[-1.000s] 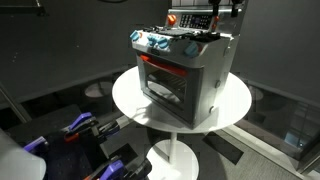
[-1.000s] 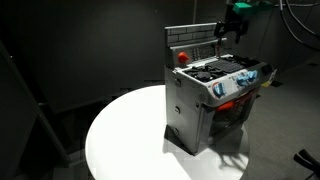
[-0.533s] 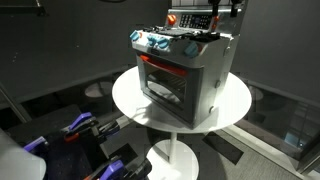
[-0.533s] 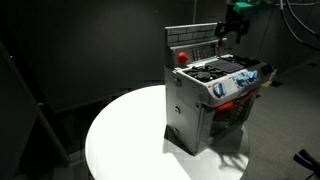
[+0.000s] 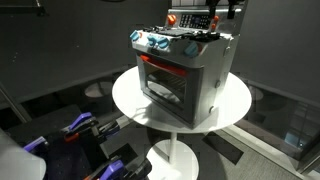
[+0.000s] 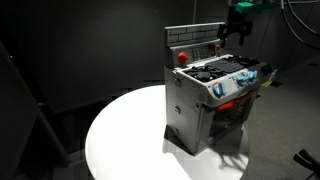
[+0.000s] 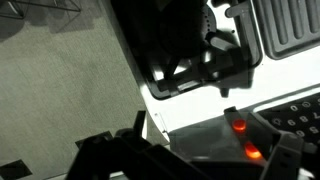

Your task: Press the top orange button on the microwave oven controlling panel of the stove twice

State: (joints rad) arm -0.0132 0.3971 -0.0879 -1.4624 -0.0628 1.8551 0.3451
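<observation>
Item: stove point(image 5: 185, 75), silver-grey, on a white round table point(image 5: 128, 95).

Microwave oven controlling panel point(image 6: 192, 40): upright along the stove's rear edge, at twelve o'clock from the burners.

Gripper point(image 6: 234, 34): at the panel's two o'clock end, a shade higher than half a second ago (probably a release after a press, though the press count is unknown). Finger spread cannot be told.

Wrist view: two orange buttons point(image 7: 238, 126) glow at five o'clock.

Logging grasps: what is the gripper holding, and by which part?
Nothing, as far as shows. The gripper hangs over the stove's back panel; the wrist view shows orange buttons under it.
</observation>
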